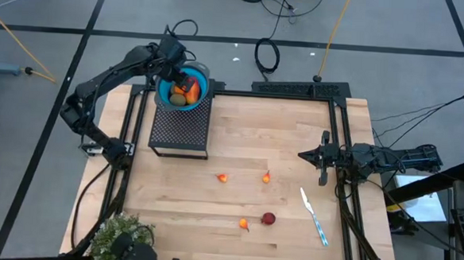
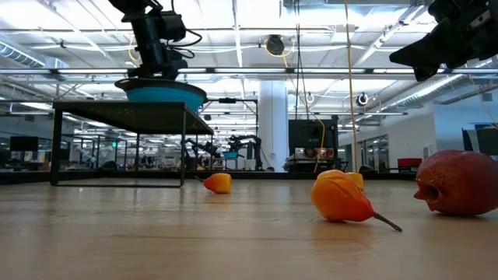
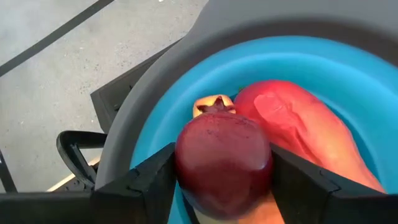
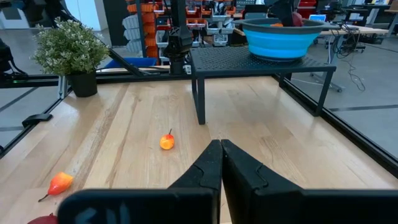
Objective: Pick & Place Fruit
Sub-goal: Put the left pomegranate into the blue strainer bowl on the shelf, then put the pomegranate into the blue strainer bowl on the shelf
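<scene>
A blue bowl (image 1: pixel 170 89) stands on a black mesh stand (image 1: pixel 179 129) at the table's far left. In it lie a red-orange oblong fruit (image 3: pixel 298 124) and an olive-brown oval (image 1: pixel 176 100). My left gripper (image 3: pixel 224 186) reaches down into the bowl, with a dark red ball (image 3: pixel 224 162) between its fingers. A second dark red ball (image 1: pixel 269 219) and three small orange bits (image 1: pixel 222 177) (image 1: pixel 267 177) (image 1: pixel 244 223) lie on the table. My right gripper (image 4: pixel 221 155) waits shut at the table's right side, above the table and holding nothing. My left gripper has the dark red ball pinched by two opposite sides (image 3: pixel 183 168), one finger on each. The fingers come from above, slanting down into the bowl. The ball sits inside the bowl's rim against the red-orange oblong, crown end away from the wrist. What its underside rests on is hidden.
A slim white and blue utensil (image 1: pixel 313 216) lies near the right edge. A bushy green plant (image 1: pixel 119 235) stands at the near left corner. Black rails (image 1: pixel 344 192) frame the wooden table. The table's middle, between the stand and the loose fruit, is bare wood.
</scene>
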Robot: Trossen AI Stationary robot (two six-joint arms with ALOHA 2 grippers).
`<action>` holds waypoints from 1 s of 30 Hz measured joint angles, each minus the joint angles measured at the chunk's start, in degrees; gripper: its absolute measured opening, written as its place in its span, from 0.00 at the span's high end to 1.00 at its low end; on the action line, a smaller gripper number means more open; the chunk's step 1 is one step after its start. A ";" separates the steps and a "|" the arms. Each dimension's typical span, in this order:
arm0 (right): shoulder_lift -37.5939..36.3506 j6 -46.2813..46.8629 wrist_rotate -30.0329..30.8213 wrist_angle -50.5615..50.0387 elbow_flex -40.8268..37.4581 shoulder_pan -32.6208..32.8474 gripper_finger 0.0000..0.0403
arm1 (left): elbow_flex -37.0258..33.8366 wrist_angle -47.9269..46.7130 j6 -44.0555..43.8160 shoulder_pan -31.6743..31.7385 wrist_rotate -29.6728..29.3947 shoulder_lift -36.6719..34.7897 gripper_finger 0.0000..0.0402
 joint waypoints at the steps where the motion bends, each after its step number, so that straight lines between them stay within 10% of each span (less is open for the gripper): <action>1: 0.00 0.00 0.00 0.02 0.00 0.00 1.00 | 0.00 0.00 -0.05 0.00 0.00 0.00 0.40; 22: 0.02 0.00 -0.20 0.87 0.00 0.00 1.00 | 3.26 0.04 -7.00 -6.78 3.63 -14.74 0.32; 30: 0.02 0.00 -0.23 0.87 0.00 0.00 1.00 | 3.30 0.11 -10.07 -14.50 3.32 -19.15 0.46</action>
